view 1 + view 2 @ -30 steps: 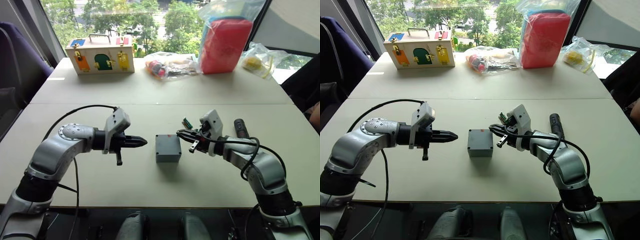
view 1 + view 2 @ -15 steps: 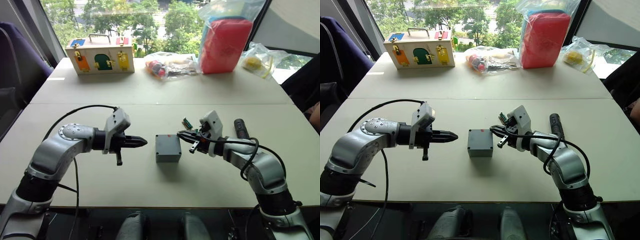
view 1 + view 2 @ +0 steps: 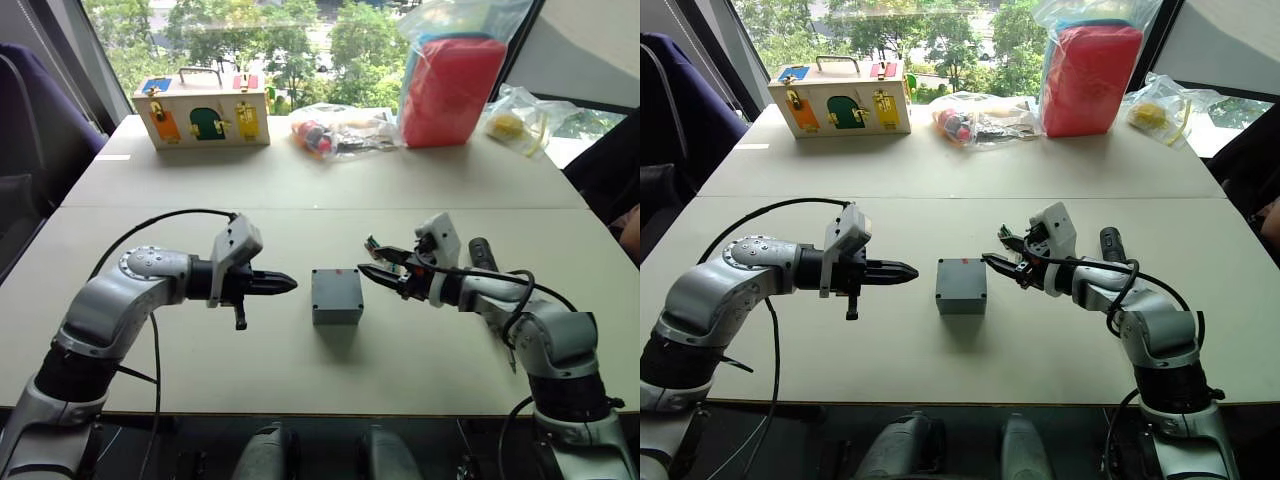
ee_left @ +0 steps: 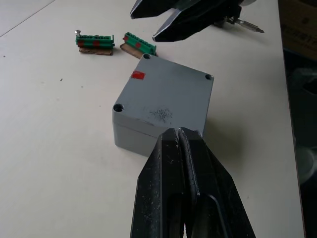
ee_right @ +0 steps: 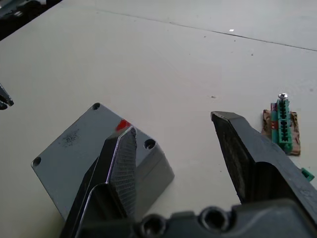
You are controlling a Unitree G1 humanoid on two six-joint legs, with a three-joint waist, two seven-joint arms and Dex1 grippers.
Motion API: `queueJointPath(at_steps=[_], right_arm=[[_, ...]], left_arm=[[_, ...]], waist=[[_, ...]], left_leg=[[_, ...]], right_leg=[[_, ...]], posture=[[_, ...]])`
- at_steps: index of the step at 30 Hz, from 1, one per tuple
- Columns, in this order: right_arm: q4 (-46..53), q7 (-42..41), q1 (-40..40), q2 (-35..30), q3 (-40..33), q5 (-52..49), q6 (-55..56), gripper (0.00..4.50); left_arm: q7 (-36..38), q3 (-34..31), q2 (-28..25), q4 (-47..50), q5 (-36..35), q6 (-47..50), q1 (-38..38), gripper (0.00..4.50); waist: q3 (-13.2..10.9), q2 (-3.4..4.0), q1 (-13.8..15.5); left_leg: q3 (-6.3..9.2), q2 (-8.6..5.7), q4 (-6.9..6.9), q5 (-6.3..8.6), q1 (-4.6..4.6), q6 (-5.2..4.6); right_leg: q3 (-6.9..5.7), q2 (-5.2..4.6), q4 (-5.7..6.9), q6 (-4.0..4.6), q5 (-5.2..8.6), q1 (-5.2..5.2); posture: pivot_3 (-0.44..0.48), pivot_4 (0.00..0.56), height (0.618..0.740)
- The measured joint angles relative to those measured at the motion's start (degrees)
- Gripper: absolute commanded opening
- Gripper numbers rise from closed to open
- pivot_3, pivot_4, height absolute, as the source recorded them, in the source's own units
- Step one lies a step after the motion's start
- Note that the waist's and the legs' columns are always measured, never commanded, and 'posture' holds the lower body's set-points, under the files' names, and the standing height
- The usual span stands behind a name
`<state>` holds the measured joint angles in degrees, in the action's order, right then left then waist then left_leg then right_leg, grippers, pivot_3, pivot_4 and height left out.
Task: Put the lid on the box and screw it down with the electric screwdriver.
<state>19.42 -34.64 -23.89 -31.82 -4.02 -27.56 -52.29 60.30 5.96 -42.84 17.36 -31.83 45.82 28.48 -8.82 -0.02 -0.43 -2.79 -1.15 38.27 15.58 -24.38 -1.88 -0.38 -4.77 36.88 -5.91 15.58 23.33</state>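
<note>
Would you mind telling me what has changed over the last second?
The right gripper has opened and drawn back slightly, its open fingers now level and pointing at the grey box. The box, the shut left gripper and the electric screwdriver stayed put.

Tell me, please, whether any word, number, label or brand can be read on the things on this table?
None can be read.
The box bears only a small red mark, with no lettering.
The green connector pieces show no legible print.
The wooden box has coloured doors and latches, but no text that can be read.

Left hand [image 3: 290, 284] closed, right hand [image 3: 368, 266] spread.
</note>
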Motion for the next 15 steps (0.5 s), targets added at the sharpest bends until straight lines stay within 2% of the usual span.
queueJointPath(at_steps=[3,4,6,10,15], right_arm=[[-2.6,0.1,-6.3,-8.2,-5.5,-1.5,-7.0,4.39],[-4.8,-0.8,-8.9,-13.8,-6.0,-2.1,-11.3,4.46],[-8.9,-1.7,-13.4,-21.0,-6.4,-2.5,-19.1,4.46],[-14.5,-3.6,-18.6,-28.6,-3.6,-3.1,-28.8,4.46],[-20.8,-8.8,-18.0,-35.1,3.4,-4.8,-36.5,4.46]], left_arm=[[1.6,0.0,-0.3,0.0,-0.7,-0.2,2.4,0.0],[2.6,0.0,-0.7,-0.1,-0.8,-0.5,3.5,0.0],[4.5,0.5,-1.2,-0.2,-0.5,-2.0,4.9,0.0],[6.3,2.9,-0.7,0.0,0.7,-4.9,6.2,0.0],[6.6,4.1,0.9,1.7,1.1,-6.4,7.6,0.0]], waist=[[0.0,0.0,0.2],[0.0,0.01,0.3],[0.0,0.01,0.2],[0.0,0.0,-0.3],[0.0,0.01,-0.2]], left_leg=[[0.01,-0.01,0.0,0.0,0.01,0.0],[0.0,-0.01,-0.03,0.0,0.0,-0.01],[-0.03,0.0,-0.06,0.01,0.01,-0.01],[-0.03,0.06,-0.09,0.01,0.01,-0.02],[-0.05,0.05,-0.1,0.04,-0.02,-0.07]], right_leg=[[-0.01,-0.02,-0.04,0.01,0.01,-0.01],[-0.01,-0.03,-0.04,0.02,0.01,0.01],[-0.01,-0.16,-0.25,0.09,0.05,0.01],[-0.01,-0.16,-0.33,0.09,0.05,-0.01],[0.0,-0.21,-0.39,0.09,0.05,-0.01]], posture=[[0.0,0.15,0.74],[0.0,0.15,0.74],[0.0,0.15,0.74],[0.0,0.15,0.74],[0.0,0.15,0.74]])
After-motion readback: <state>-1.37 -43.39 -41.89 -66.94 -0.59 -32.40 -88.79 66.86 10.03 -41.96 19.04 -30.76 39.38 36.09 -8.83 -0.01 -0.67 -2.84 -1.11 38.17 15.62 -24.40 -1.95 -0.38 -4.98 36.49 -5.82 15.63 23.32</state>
